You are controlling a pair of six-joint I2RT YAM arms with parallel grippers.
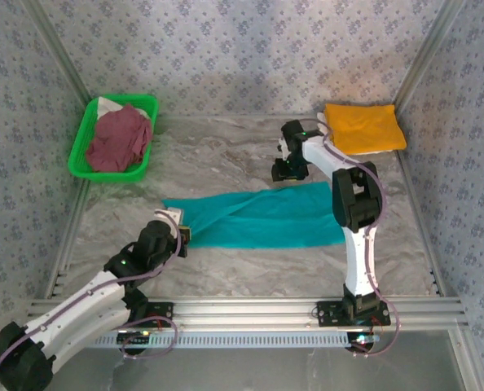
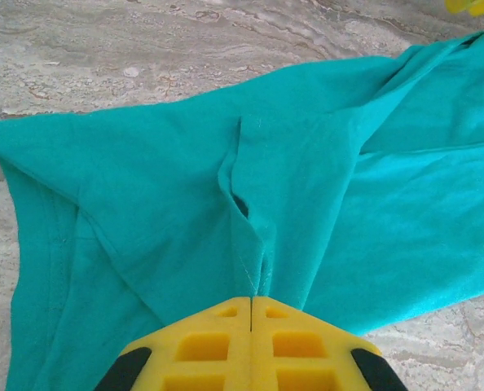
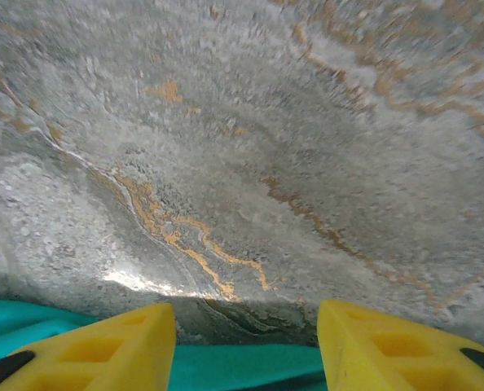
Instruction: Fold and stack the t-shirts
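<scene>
While your left pincer [image 2: 251, 305] pinches the tee [image 2: 323, 187] and the right pincer [image 3: 244, 318] hovers spread, grip its far edge before folding.

Both arms are built of white link sections joined by black joint housings, as recorded on the left arm [image 1: 87, 297] and the right arm [image 1: 358, 252]. A pale lilac cable [image 1: 379, 186] is routed along each arm. The left hand [image 2: 251, 300] and right hand [image 3: 246, 314] are fitted with yellow moulded fingers [image 3: 103, 350], which are marked by square recesses and black inserts at the outer edges.
</scene>
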